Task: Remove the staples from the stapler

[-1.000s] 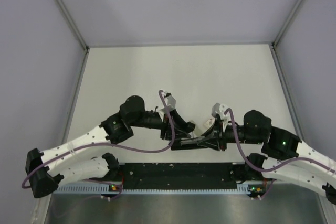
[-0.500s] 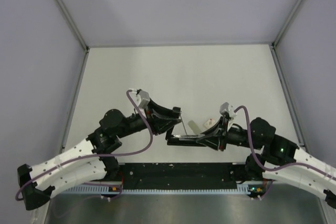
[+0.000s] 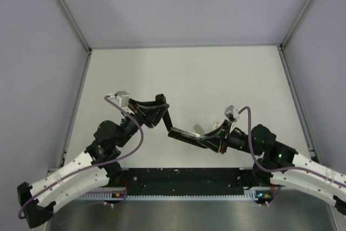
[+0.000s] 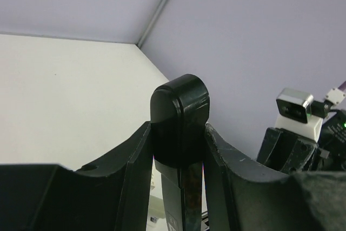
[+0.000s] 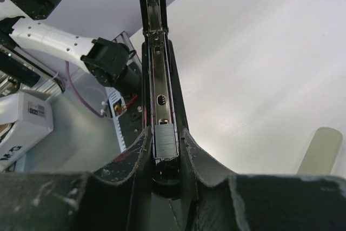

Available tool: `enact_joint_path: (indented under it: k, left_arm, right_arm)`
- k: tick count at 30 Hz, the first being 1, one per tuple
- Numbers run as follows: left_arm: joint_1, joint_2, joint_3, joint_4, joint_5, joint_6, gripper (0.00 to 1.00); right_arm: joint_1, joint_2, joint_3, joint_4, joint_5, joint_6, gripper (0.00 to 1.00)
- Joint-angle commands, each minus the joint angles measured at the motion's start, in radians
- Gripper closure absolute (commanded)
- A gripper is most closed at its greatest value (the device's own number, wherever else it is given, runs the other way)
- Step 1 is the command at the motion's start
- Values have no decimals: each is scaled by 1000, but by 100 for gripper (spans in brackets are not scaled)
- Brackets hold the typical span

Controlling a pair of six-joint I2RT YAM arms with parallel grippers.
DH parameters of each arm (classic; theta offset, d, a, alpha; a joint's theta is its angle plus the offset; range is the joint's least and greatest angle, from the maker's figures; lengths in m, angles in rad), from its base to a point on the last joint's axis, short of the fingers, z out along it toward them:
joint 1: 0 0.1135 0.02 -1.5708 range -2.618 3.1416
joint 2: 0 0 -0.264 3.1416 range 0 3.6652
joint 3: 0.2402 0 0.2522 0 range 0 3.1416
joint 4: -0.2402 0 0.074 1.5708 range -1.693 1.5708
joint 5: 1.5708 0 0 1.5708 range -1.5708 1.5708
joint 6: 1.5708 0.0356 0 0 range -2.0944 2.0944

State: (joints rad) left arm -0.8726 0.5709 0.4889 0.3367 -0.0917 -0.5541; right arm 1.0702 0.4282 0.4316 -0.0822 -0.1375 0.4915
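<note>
One stapler (image 3: 184, 134), centre frame, hinged wider open than half a second ago, as the left claw (image 3: 161, 111) swung toward upper left. Two claws pinch it: left on the lid, right claw (image 3: 208, 140) on the channel base. One pale bar (image 3: 198, 129) lies on the bench (image 3: 216, 74).

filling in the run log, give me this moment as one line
left jaws: shut on stapler cover | right jaws: shut on base | channel: open | staples: strip in channel

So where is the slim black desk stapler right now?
The slim black desk stapler is front-centre in the top view, hinged open, with the left gripper clamping its lid end and the right gripper its silver-channel base.
</note>
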Motion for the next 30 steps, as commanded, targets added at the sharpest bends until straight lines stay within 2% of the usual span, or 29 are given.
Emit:
enact_joint_path:
  k: [1,7,12,18,30]
  left_arm:
    - [44,-68,-19,214,-247,14,100]
    - [49,-89,-111,367,-316,-9,100]
    - [50,-101,-165,462,-391,-3,100]
    - [73,-140,-171,478,-445,28,100]
    - [106,-111,-148,524,-433,20,100]
  right_arm:
    - [2,21,-33,12,24,25,100]
    - [4,75,-28,73,61,-5,100]
    - [2,156,-53,188,95,8,100]
    - [2,271,-90,312,82,30,100]
    - [4,414,-152,446,-4,62,100]
